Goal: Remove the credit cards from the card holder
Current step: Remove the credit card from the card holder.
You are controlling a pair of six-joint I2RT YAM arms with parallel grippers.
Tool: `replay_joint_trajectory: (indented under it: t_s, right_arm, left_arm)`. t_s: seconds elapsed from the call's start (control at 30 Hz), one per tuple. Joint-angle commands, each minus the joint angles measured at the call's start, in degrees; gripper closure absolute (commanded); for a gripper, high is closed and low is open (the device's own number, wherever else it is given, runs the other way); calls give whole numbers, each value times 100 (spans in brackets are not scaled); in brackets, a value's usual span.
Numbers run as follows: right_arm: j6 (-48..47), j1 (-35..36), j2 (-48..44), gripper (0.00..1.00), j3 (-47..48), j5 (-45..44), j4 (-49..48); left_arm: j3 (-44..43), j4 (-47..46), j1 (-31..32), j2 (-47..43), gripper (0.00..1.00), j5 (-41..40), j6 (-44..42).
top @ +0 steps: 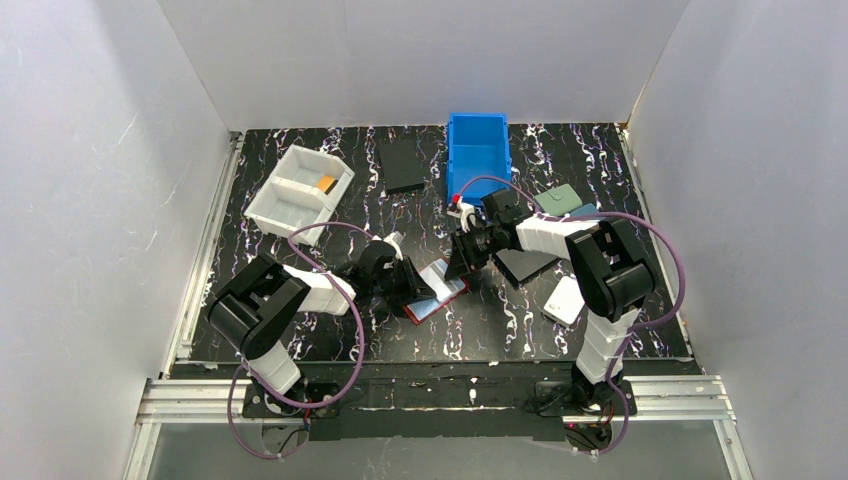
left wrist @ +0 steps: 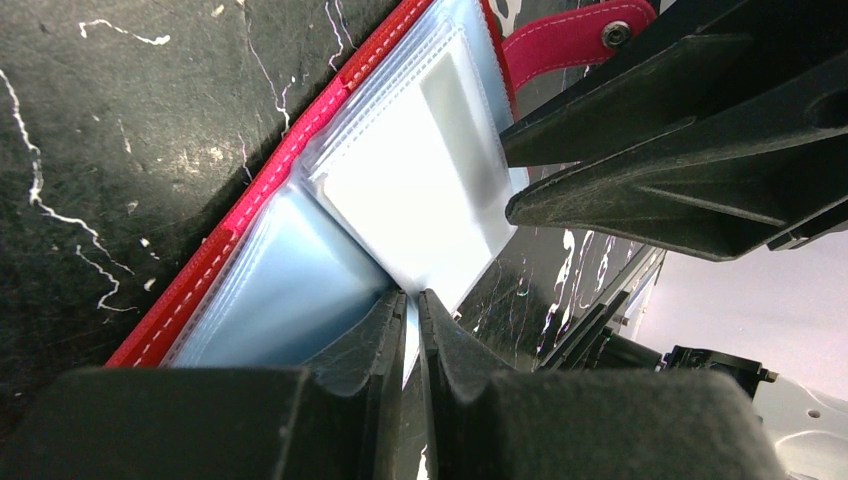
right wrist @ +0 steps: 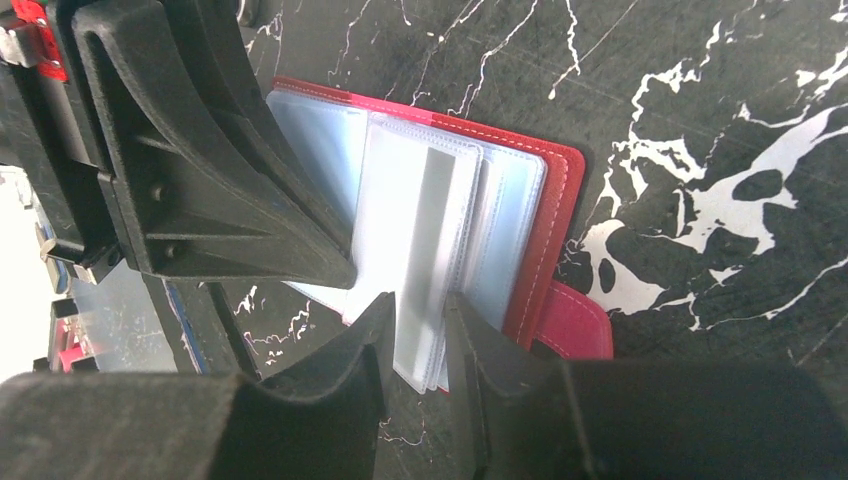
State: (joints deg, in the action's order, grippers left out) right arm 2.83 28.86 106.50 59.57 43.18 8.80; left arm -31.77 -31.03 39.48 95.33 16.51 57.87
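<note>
Card holder point(top: 437, 290) lies open at table centre. Left gripper point(left wrist: 412, 305), at its 9 o'clock, pinches one pocket leaf. Right gripper point(right wrist: 420, 325), at 1 o'clock, is closing on several leaves, apparently enclosing a whitish card point(left wrist: 400, 190).

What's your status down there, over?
Left gripper shut on card holder pocket edge. Right gripper closing on its pocket leaves. Holder open. Nothing blocking.

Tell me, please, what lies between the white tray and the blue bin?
A flat black case lies between tray and bin, shown in the top view.
</note>
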Motion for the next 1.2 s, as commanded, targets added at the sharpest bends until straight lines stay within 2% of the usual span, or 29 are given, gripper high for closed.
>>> replay_joint_trajectory:
  t_s: [0.0,0.3,0.87,1.17]
  right_arm:
    - [202,128,-229,70,-21,812,-167]
    - [277,128,-186,77,-23,1120,-232]
    - [367,159,-195,75,-64,1479,-378]
    - [364,234,-172,71,-75,1549,-388]
  left_arm:
    - [110,631,32,254,89,-210,-184]
    - [142,630,31,42,81,-236,-112]
    - [531,423,-37,-814,56,-502,189]
    - [725,283,-72,-1156,49,-583,318]
